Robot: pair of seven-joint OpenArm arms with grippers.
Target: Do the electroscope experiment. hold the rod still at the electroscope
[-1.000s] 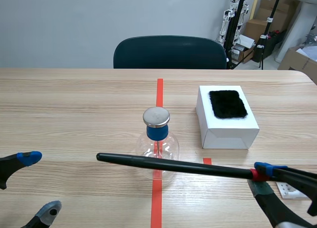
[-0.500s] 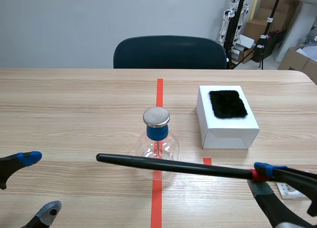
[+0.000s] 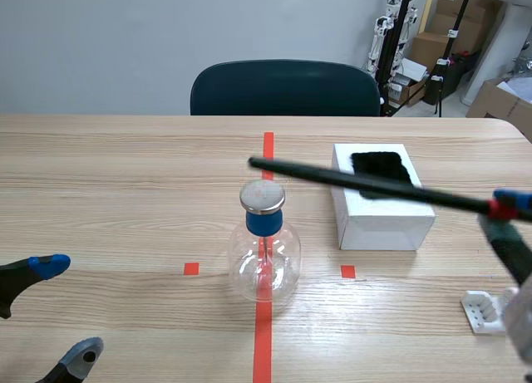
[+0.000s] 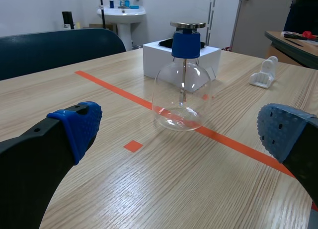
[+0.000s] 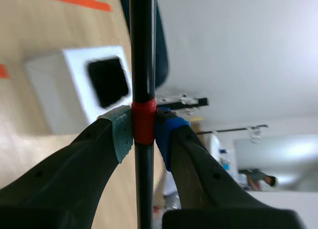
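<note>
The right gripper is clamping the black rod at its red band, one pad on each side, near the counter's right edge. From there the rod's long axis is running toward the middle of the counter, tilted slightly toward the far edge. It is passing in the air over the white box and its black fur patch.

The rod's free tip is hanging well above the metal cap of the electroscope. A wide gap is showing between them, though how far the tip lies beyond the cap is hard to tell. The electroscope is standing upright on the orange-red tape line at the middle of the counter.

The left gripper is spread wide and holding nothing, low near the near-left corner and well apart from the flask. The right arm is the one nearer the task, and bringing the tip close to the cap and holding it steady there is probably all that is left to do.
</note>
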